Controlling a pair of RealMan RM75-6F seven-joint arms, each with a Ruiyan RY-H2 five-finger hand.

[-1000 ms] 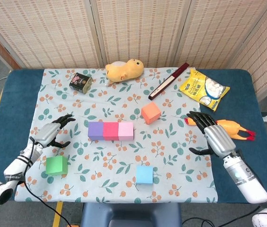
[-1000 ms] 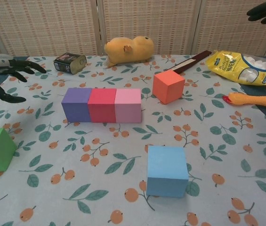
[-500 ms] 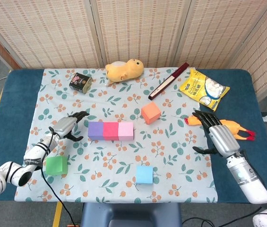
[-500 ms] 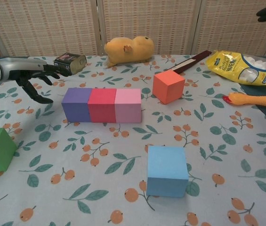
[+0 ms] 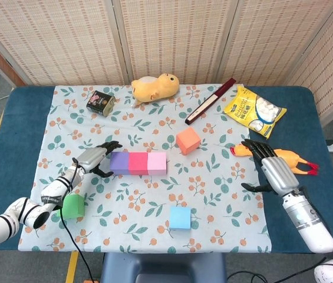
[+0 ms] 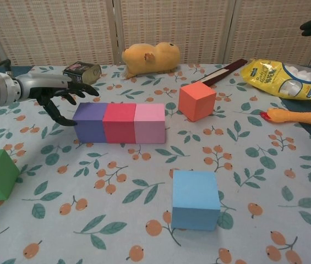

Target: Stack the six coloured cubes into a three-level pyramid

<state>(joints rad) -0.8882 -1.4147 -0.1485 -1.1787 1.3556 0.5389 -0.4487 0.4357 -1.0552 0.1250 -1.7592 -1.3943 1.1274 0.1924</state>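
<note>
Purple cube (image 6: pixel 89 122), matte and square-edged, seemingly touched by left hand (image 6: pixel 61 91).

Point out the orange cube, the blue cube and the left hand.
orange cube (image 5: pixel 188 141): head view, on its top face.
blue cube (image 6: pixel 195 199): chest view, on its top face near the front edge.
left hand (image 6: pixel 56 89): chest view, on the back of the hand, beside the purple cube.

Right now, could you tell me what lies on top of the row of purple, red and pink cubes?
Nothing rests on the row of cubes: all three tops are bare. The left hand hovers at its purple end, empty.
</note>
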